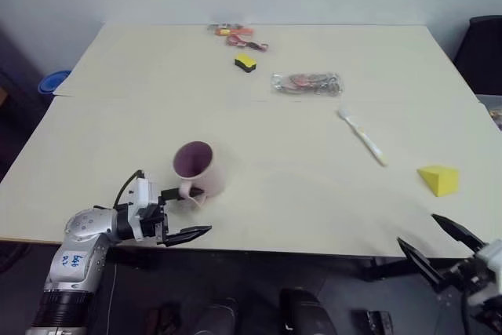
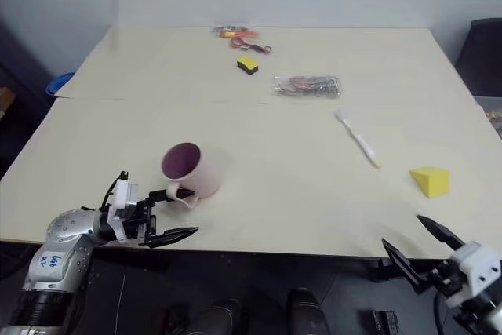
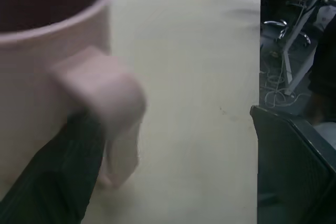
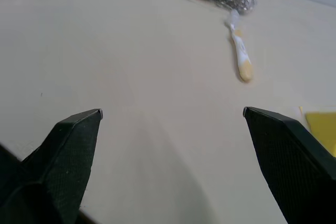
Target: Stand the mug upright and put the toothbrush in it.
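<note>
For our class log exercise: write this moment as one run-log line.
pale pink ceramic mug: upright | slim white toothbrush: flat on table | left pincer: open at handle | right pincer: open

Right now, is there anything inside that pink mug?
The mug stands upright, mouth up, and what shows of its inside is dark purplish wall with nothing sticking out. Its bottom is hidden by the rim. The toothbrush lies on the table, apart from it.

Pale pink mug — purplish inside — white toothbrush, yellow-ended.
</note>
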Controlling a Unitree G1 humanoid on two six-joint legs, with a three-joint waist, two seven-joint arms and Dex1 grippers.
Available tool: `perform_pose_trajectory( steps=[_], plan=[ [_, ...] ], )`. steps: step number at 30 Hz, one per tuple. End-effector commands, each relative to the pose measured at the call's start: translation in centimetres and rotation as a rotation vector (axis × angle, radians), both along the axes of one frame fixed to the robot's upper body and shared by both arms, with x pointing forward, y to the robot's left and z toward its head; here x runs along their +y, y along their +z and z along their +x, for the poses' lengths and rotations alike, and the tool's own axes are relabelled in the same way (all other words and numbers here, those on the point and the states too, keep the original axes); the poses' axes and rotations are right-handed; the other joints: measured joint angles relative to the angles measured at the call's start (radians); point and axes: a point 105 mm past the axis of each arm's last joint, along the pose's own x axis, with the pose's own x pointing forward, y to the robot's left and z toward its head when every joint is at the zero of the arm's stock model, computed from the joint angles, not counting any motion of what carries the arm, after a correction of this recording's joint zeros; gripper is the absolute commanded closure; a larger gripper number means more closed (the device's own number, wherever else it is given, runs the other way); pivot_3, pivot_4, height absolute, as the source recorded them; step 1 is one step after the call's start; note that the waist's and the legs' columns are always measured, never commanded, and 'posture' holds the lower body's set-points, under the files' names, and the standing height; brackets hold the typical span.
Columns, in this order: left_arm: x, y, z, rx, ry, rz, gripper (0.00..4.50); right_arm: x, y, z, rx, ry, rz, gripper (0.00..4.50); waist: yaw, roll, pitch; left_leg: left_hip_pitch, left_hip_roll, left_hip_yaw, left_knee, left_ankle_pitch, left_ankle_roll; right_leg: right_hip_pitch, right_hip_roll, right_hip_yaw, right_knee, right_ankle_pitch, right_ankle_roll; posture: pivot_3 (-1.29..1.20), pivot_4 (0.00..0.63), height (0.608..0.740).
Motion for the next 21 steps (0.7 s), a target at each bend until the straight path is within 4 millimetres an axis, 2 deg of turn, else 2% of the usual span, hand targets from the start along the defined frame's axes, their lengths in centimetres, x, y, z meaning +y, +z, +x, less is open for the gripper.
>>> perform_pose_trajectory(
  steps=[1, 5, 9, 16, 21],
  plan=[
    [-1.7, -0.4, 0.8, -0.027, -0.036, -0.04, 0.03, 0.1, 0.7, 1.3, -0.024, 0.034, -0.02, 0.0, 0.011, 0.0, 0.0, 0.0, 0.0, -0.001, 0.0, 0.0, 0.0, 0.0, 0.0, -0.001, 0.0, 0.0, 0.0, 0.0, 0.15, 0.74],
    [-3.3, -0.9, 1.0, -0.037, -0.081, -0.054, 0.03, 0.4, 1.0, 1.8, -0.036, 0.053, -0.026, 0.0, 0.018, 0.0, 0.0, -0.001, -0.001, -0.001, 0.001, 0.0, 0.0, 0.0, 0.0, -0.001, 0.0, 0.0, 0.0, 0.0, 0.15, 0.74],
    [-3.0, -1.1, 1.1, -0.037, -0.056, -0.056, 0.03, 0.2, 1.6, 1.2, -0.043, 0.053, -0.031, 0.0, 0.018, 0.0, 0.0, -0.002, 0.0, 0.0, 0.001, 0.0, 0.0, -0.001, 0.0, -0.001, 0.0, 0.0, 0.0, 0.0, 0.15, 0.74],
    [2.1, -0.1, -0.2, -0.029, 0.097, 0.016, 0.03, -2.0, 0.5, -1.8, 0.018, -0.025, -0.038, 0.0, 0.009, 0.0, 0.0, -0.002, 0.0, 0.0, 0.0, 0.0, 0.0, -0.001, 0.0, 0.0, -0.001, 0.0, 0.0, 0.0, 0.15, 0.74],
    [7.2, 1.3, -1.3, -0.045, 0.264, 0.083, 0.03, -2.8, 0.2, -2.5, 0.016, -0.075, -0.05, 0.0, 0.003, 0.0, 0.0, -0.001, 0.001, 0.0, -0.001, 0.0, 0.0, 0.0, 0.0, 0.0, -0.001, 0.0, 0.0, 0.0, 0.15, 0.74]
  ],
)
